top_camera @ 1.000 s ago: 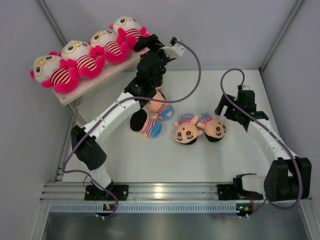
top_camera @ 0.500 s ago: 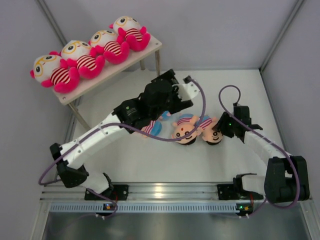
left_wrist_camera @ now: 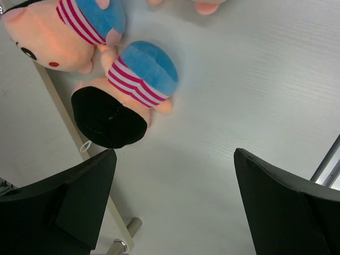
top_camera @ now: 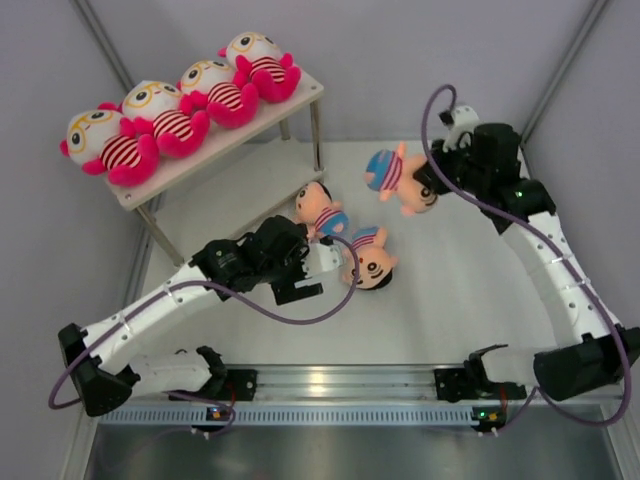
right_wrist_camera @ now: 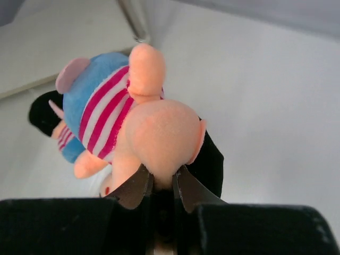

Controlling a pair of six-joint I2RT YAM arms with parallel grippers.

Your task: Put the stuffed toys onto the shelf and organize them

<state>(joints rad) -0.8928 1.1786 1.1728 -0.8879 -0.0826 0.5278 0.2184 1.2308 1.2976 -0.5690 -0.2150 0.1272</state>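
Note:
Several white-headed pink toys (top_camera: 170, 125) lie in a row on the top board of the shelf (top_camera: 302, 96). My right gripper (top_camera: 428, 183) is shut on the head of a peach-faced, black-haired toy (top_camera: 393, 174) and holds it above the table; the right wrist view shows its head (right_wrist_camera: 162, 133) pinched between the fingers (right_wrist_camera: 135, 188). Three more peach-faced toys (top_camera: 322, 207) (top_camera: 370, 262) lie on the table. My left gripper (top_camera: 318, 268) stands open and holds nothing beside them. In the left wrist view a face-down toy (left_wrist_camera: 127, 90) lies ahead of the open gripper (left_wrist_camera: 175, 159).
The shelf's lower board (top_camera: 230, 195) sits low under the top one, and its edge and a metal leg (left_wrist_camera: 125, 234) show close to my left fingers. Grey walls close in the table on three sides. An aluminium rail (top_camera: 330, 380) runs along the near edge.
My right gripper shut on a peach-faced toy and lifted it up and back off the table. My left arm, still open, pulled away from the shelf toward the near edge.

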